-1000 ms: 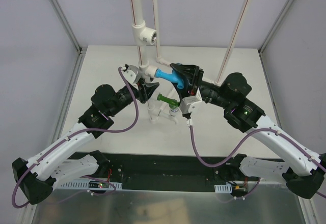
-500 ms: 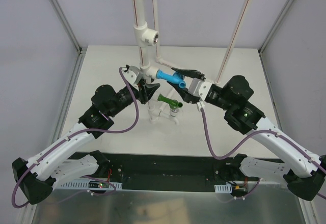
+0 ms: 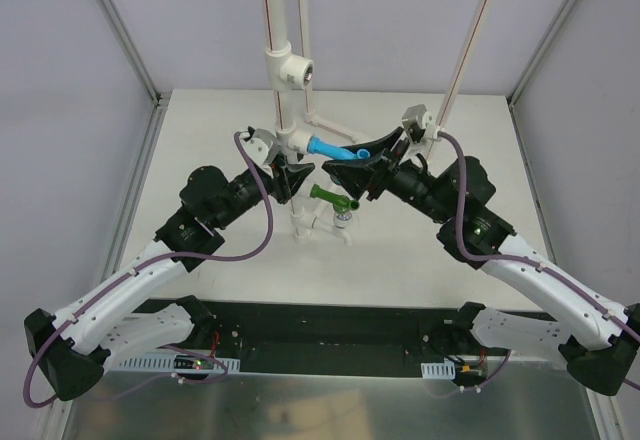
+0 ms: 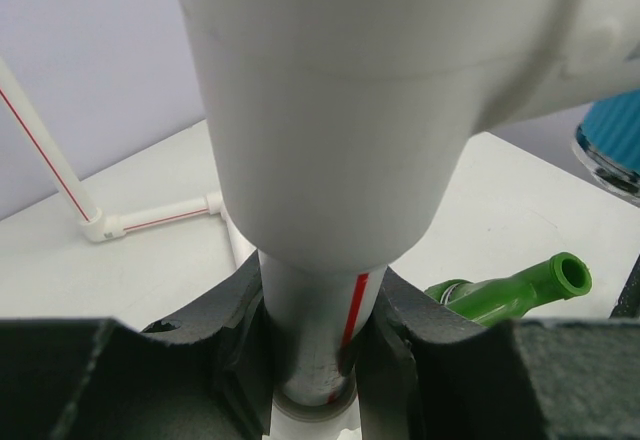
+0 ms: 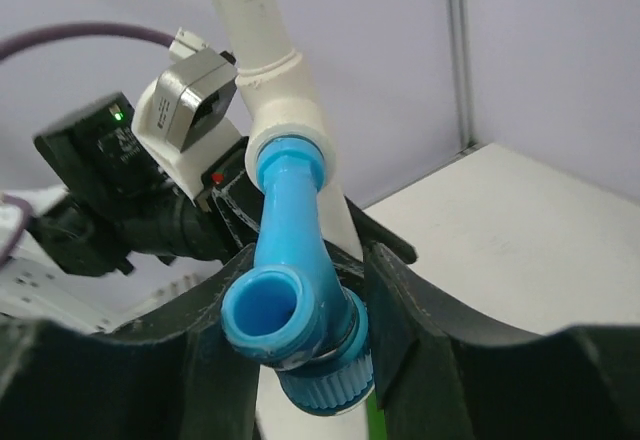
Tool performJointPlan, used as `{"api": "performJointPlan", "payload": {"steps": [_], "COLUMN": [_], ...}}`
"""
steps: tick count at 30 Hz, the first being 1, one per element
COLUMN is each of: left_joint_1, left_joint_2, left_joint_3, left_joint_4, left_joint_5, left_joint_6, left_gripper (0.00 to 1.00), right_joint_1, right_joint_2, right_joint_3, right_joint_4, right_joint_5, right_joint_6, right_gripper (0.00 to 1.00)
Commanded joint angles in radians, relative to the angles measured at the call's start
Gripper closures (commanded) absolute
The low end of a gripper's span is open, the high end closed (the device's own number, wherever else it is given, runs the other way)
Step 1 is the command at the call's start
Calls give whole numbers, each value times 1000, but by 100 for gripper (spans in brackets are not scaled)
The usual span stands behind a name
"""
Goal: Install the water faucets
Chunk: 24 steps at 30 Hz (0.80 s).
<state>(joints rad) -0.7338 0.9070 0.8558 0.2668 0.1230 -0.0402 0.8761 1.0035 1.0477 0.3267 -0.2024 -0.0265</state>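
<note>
Looking down from above, the left gripper [image 3: 288,176] is clamped on the white pipe [image 4: 320,300], its dark fingers [image 4: 235,360] pressed against both sides of the upright tube just under a fat white tee [image 4: 330,110]. That's a firm squeeze, with the red stripe of the pipe showing between the pads.

Over on the other side, the right gripper [image 3: 352,165] reaches in from the right and brackets the light blue faucet [image 5: 290,250]. One finger [image 5: 200,330] sits left of the open spout and one sits right of the ribbed cap. They're very close on both sides, but I cannot tell whether they're actually pinching it or merely flanking it.

The blue faucet itself is plugged into the side socket of a tee on the pipe, sticking out to the right well above the table [image 3: 200,140].

The dark green faucet [image 3: 328,196] sits lower, just beside the foot of the pipe, with its round mouth tilted up.
</note>
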Motion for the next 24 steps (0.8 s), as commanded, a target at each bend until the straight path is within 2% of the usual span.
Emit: {"api": "performJointPlan", "payload": {"steps": [1, 7, 11, 17, 19, 24], "left_joint_1": [-7, -7, -7, -7, -7, -7], "left_joint_2": [-5, 0, 0, 6, 10, 9], "left_joint_3": [8, 12, 12, 17, 20, 25], "left_joint_4": [-34, -34, -32, -32, -32, -32], "left_joint_5": [13, 14, 20, 27, 26, 26], "left_joint_6": [-121, -122, -127, -133, -132, -130], "left_gripper": [100, 100, 100, 100, 100, 100], "right_joint_1": [-2, -5, -3, -6, -6, -8], "right_joint_2": [-26, -51, -74, -100, -100, -105], "right_joint_3": [-3, 20, 25, 21, 47, 87], "right_joint_4": [-14, -38, -107, -152, -152, -160], "right_joint_5": [101, 196, 325, 440, 446, 440], "right_joint_6": [596, 968, 1180, 1463, 1466, 1309], "right_gripper": [100, 100, 100, 100, 99, 55]}}
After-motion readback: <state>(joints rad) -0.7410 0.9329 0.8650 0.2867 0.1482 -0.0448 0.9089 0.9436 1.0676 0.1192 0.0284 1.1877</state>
